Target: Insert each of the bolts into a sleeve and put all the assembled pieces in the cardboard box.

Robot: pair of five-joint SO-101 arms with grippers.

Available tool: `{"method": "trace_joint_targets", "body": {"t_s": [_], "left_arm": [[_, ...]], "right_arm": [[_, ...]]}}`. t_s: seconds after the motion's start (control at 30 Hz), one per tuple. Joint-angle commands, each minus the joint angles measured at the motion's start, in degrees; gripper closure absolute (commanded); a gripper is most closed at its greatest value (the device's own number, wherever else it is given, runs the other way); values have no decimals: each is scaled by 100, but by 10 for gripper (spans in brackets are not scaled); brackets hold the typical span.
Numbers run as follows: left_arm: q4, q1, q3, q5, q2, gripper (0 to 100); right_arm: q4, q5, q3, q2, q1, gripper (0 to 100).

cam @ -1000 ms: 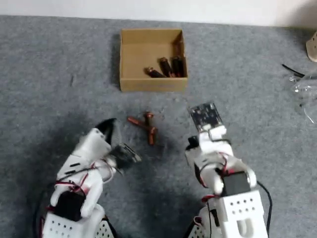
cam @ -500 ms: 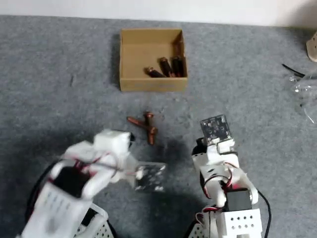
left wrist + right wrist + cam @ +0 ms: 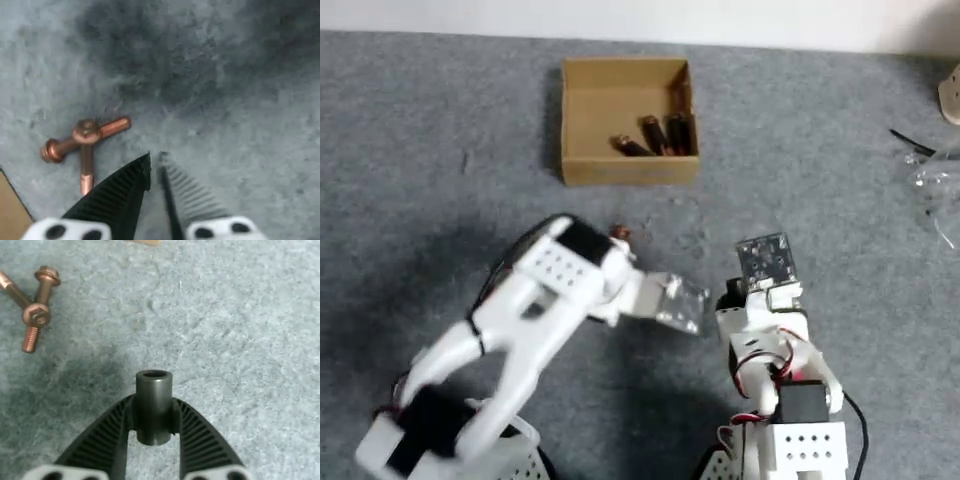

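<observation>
The bolts [image 3: 85, 140], stiff and probably slick, lie crossed on the tabletop [image 3: 820, 150] at 6 o'clock from the box [image 3: 625, 170]. They are best pinched across a shank. The left end effector [image 3: 155, 160] hangs beside them, pressed together and empty. The right end effector [image 3: 154, 409] pinches a sleeve [image 3: 154, 385].

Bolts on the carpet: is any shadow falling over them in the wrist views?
Left wrist view: the bolts lie lit; a dark shadow patch sits on the carpet beyond them. Right wrist view: the shadow lies beside the bolts, not over them.
</observation>
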Motion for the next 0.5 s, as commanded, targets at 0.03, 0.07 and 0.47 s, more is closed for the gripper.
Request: {"method": "trace_joint_targets", "body": {"t_s": [0.03,0.07,0.47], "left_arm": [[-79,-514,-927,-466,954,842],[-114,-549,-1042,-475,1103,844],[-105,-892,-2615,-844,2352,847]], "right_arm": [[-286,-70,-66,-75,92,995],[-347,-70,-48,-75,92,995],[-637,-70,215,-75,75,995]]}}
